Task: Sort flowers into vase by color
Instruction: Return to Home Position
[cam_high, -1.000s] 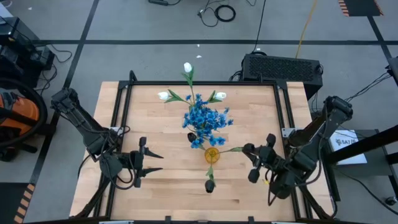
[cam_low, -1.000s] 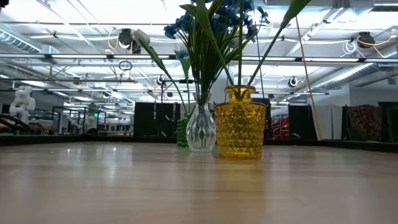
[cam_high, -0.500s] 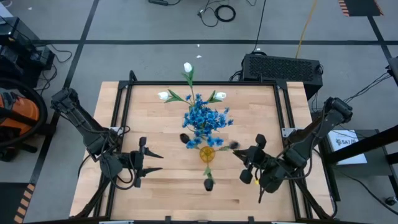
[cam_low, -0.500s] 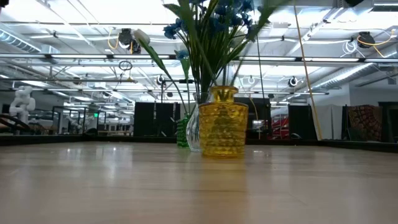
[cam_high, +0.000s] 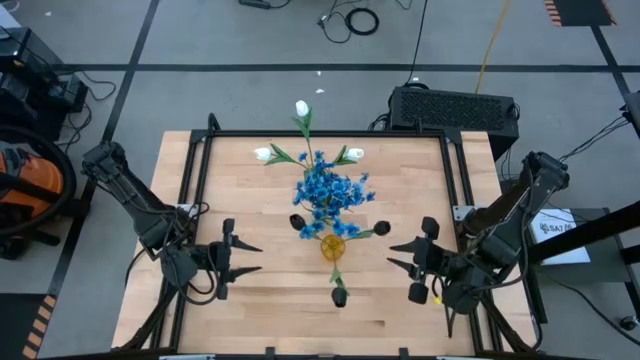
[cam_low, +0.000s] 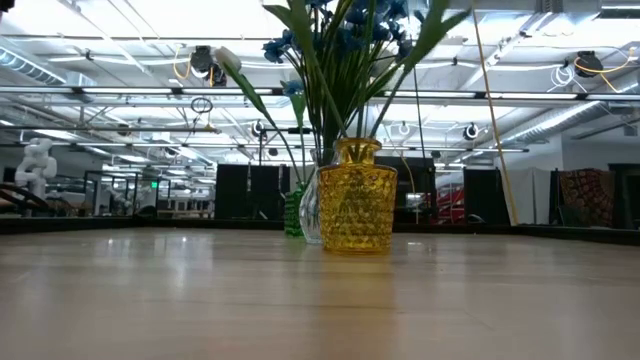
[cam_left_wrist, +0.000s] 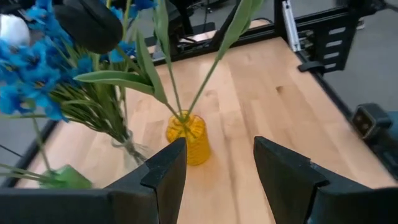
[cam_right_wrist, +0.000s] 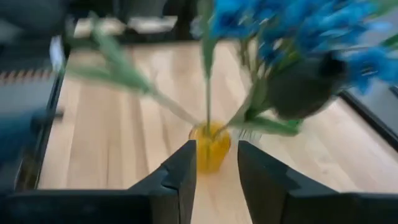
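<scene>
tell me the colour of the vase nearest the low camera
The vase is translucent yellow with a bumpy pattern, clearest in the low view.

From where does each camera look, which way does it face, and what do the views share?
High view: above the table, facing down; both arms, left gripper and right gripper open, flank the yellow vase.
Low view: tabletop height, facing level into the room; no arm.
Left wrist view: on the left arm, facing the yellow vase past its fingers.
Right wrist view: on the right arm, likewise, from the opposite side.
All four show the yellow vase.
</scene>
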